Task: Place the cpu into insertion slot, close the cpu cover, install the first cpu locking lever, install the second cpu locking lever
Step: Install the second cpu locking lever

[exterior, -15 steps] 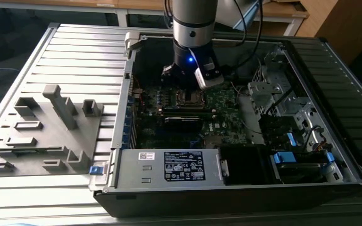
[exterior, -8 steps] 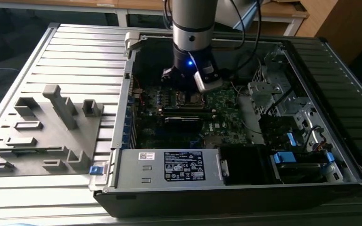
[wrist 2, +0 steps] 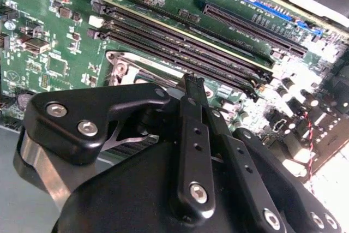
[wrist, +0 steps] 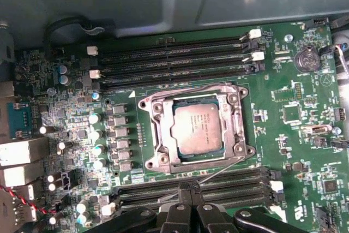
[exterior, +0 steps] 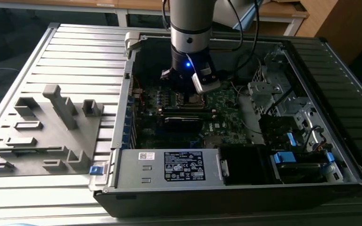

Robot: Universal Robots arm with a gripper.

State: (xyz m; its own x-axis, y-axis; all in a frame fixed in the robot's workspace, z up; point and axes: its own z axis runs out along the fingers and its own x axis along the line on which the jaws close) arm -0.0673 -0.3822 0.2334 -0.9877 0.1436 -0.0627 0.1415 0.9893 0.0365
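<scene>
On the ribbed grey metal table (exterior: 80, 52) sits the big open black computer case (exterior: 231, 200), and the silver robot arm (exterior: 190, 23) drops straight into it. Reading the exterior view as a clock face around the arm, the moulded grey plastic fixture tray (exterior: 43, 141) is out at 9 o'clock, well clear of the case. The white-labelled silver power supply box (exterior: 168, 167) is at 6 o'clock, inside the case's near wall.

In the first wrist view, the small square cpu (wrist: 197, 129) with its dull silver top is already seated in the socket on the green motherboard (wrist: 283, 151). The thin silvery cpu cover (wrist: 158, 135) looks folded flat around it, so I'd say the first two steps are done.

That makes this the lever stage. The black gripper (wrist: 187, 189) hangs just beside the socket, above the long black memory slots (wrist 2: 180, 53), and it looks clenched, tips together. A thin wire locking lever (wrist: 218, 172) runs slantwise from the socket's corner towards those tips and looks unlatched. My guess is the step calls for pressing that wire down and sideways until it hooks under its catch, without scraping the slots.

Hard to make out:
- whether the gripper pinches the wire or only touches it
- where the other lever sits and whether it's latched
- the socket itself in the exterior view, since the arm covers most of it
</scene>
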